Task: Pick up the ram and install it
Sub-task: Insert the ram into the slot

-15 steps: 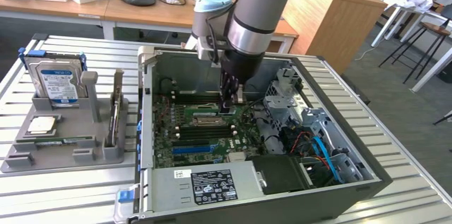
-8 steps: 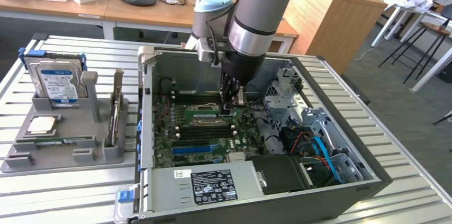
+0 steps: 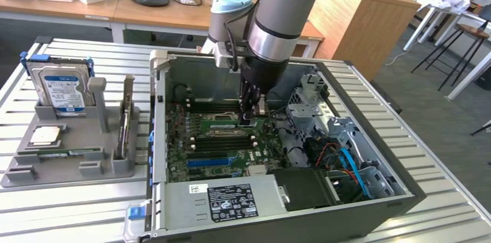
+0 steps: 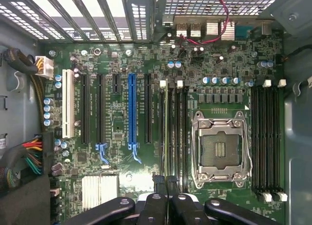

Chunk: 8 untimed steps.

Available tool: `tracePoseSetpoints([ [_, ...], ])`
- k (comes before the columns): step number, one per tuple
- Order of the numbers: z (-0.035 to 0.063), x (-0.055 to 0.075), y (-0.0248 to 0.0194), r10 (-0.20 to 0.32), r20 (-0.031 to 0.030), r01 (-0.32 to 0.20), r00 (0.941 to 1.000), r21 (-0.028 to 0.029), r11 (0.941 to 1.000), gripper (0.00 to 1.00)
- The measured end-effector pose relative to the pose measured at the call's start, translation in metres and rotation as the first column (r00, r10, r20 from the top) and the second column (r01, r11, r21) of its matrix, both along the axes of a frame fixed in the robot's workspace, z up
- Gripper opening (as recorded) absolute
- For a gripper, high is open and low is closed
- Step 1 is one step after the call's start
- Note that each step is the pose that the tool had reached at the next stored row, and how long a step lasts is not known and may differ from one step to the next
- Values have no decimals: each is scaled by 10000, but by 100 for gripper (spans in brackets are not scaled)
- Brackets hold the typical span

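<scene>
My pincer [image 4: 165,182] is pinched shut over one end of the ram [image 4: 165,132]. It grips. The ram hangs edge-up above the board, running toward 9 o'clock in the exterior view.

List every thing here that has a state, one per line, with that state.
the ram: on edge, above the empty memory slots.
tool: shut on the ram, down inside the case.
CPU socket: empty.
computer case: side open.
hard drive: upright in the grey holder.
expansion card: upright in the same holder.
</scene>
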<state>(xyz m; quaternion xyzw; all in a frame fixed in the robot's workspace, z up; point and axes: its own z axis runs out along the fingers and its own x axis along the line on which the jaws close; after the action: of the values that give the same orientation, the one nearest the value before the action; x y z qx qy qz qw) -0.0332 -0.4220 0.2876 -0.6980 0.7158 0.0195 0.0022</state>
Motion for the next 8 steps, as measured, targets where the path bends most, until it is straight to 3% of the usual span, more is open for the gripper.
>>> tracePoseSetpoints([
  [8,-1,0,-20,64,22,-64,10000,32,10000,12],
])
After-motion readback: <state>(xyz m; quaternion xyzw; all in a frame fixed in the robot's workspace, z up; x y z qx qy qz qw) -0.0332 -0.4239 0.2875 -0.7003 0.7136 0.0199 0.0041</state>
